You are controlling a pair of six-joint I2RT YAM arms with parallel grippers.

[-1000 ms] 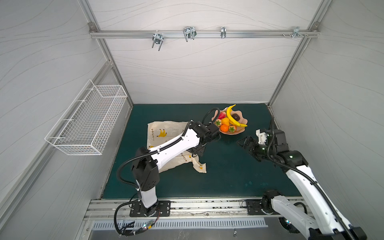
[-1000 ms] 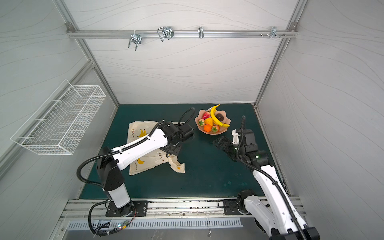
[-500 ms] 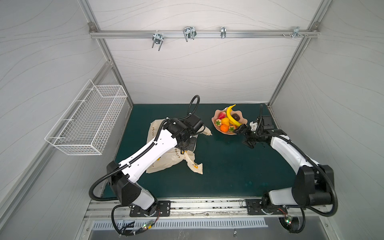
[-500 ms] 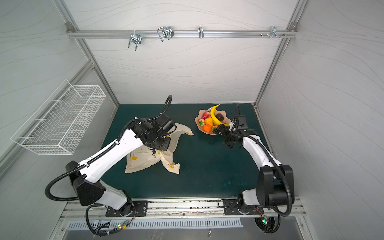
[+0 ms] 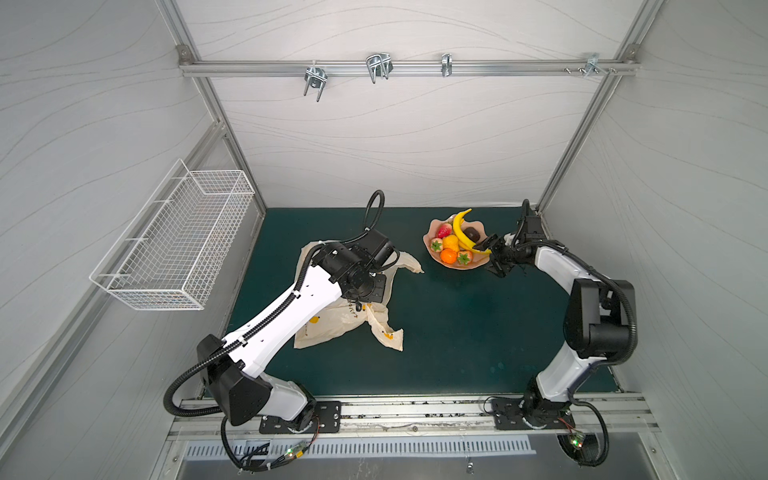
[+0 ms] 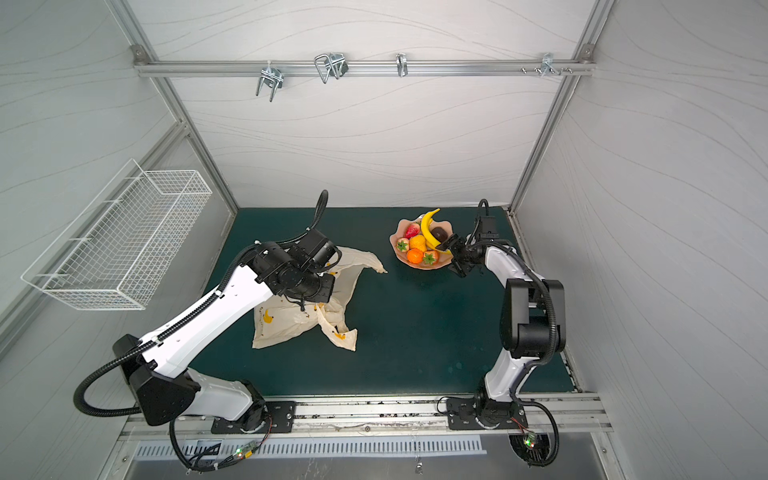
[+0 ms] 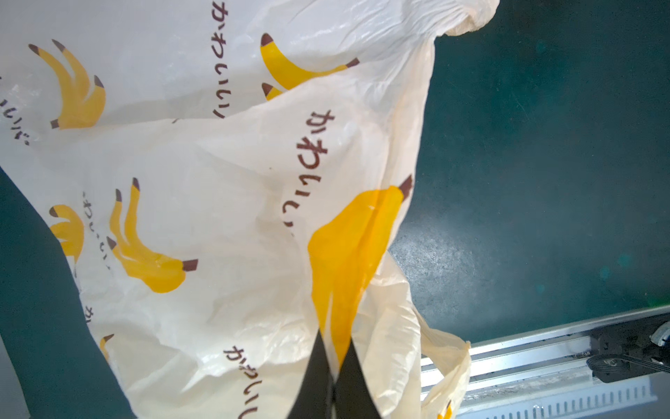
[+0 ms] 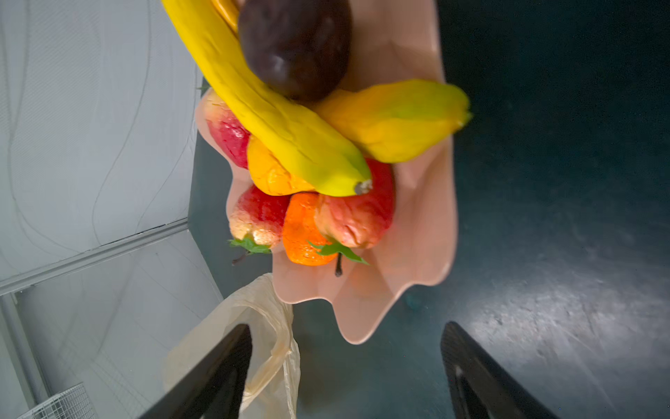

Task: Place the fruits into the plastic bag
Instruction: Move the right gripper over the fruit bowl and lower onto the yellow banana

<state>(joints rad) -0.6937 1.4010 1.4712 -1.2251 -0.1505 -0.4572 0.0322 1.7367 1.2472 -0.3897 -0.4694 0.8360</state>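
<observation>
**R jaws at the dish rim, nothing picked yet**

All the small toy fruits (image 5: 452,243) sit piled in the wavy-edged pink dish (image 5: 478,261) at the far right of the dark green desk (image 5: 449,332); none shows in the bag.

The right arm (image 5: 552,266) is the nearer one by far. Its jaws hang just beside the dish's right rim and point in at the pile, so the fruit lies straight ahead of them.

In the right wrist view the long yellow banana (image 8: 275,119) tops the heap. Its long axis slants across the line btw the two black fingers (image 8: 217,370), w/ the stub end nearest them. A dark brown piece (image 8: 295,47) rests against it, and a yellow-green fruit (image 8: 398,119) lies alongside.

R jaws: spread wide w/ nothing btw them, only the dish lip & bare desk ahead. Can't tell if a finger touches the rim.

L jaws: pressed together, pinching a fold of the thin, crinkly cream plastic bag (image 7: 217,163) printed w/ yellow bananas. The left arm (image 5: 299,303) holds it up over the desk's left-centre, well apart from the dish. One loop handle (image 5: 409,264) trails toward the dish.

My read: you'll need to reach in over the rim & turn the wrist so the jaws close square across the banana. Can't tell whether the bag's mouth gapes enough.
</observation>
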